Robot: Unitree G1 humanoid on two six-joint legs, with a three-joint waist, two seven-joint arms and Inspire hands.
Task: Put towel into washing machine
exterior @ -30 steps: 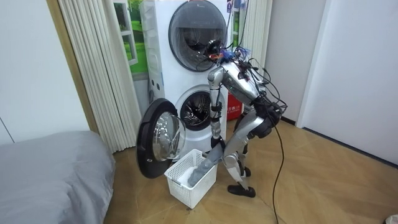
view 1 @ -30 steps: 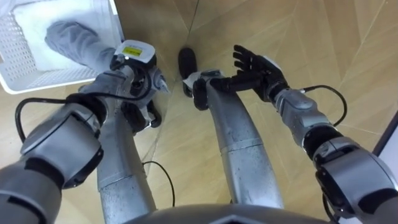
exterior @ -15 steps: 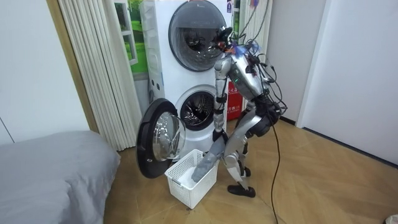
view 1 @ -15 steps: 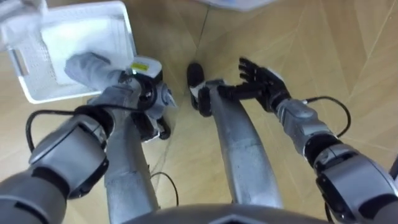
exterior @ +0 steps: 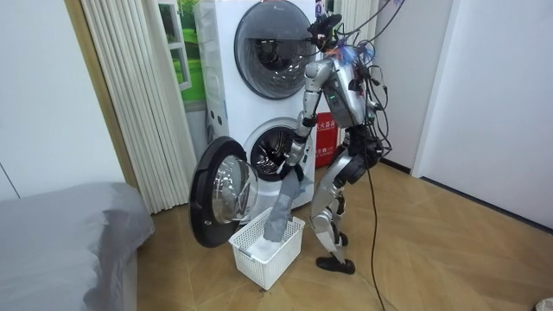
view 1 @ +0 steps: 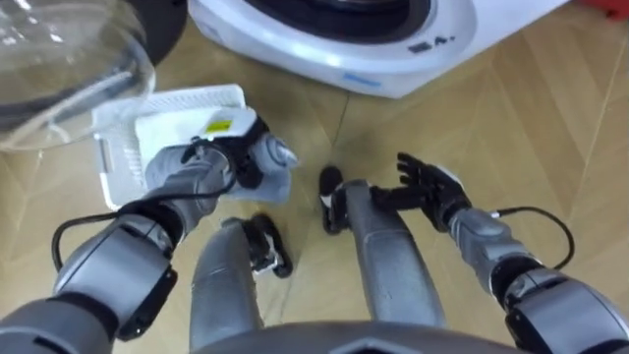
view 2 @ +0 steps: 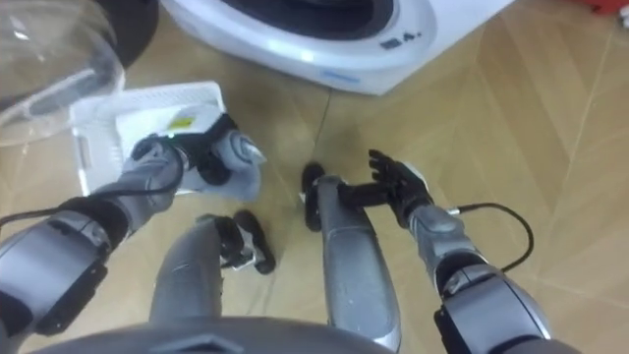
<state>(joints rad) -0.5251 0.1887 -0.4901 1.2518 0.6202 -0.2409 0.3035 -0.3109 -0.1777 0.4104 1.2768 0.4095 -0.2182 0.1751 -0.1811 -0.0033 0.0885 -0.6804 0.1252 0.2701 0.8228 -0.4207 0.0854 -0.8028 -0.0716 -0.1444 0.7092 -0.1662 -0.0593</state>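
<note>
Over the basket [view 1: 116, 169], left robot hand [view 1: 234, 159] grips towel [view 1: 277, 169].

Domestic interior: a bedroom corner fitted for laundry. Two white front-loading machines stand stacked against the far wall, an upper machine [exterior: 270, 39] above the washing machine [exterior: 275, 155], whose round door [exterior: 220, 192] hangs open toward the room view's left. A white plastic laundry basket [exterior: 251, 263] sits on the herringbone wooden floor [exterior: 449, 250] just before that door. Pale pleated curtains [exterior: 138, 104] hang beside the machines. A bed [exterior: 60, 242] under a grey cover occupies the room view's lower left corner.
</note>
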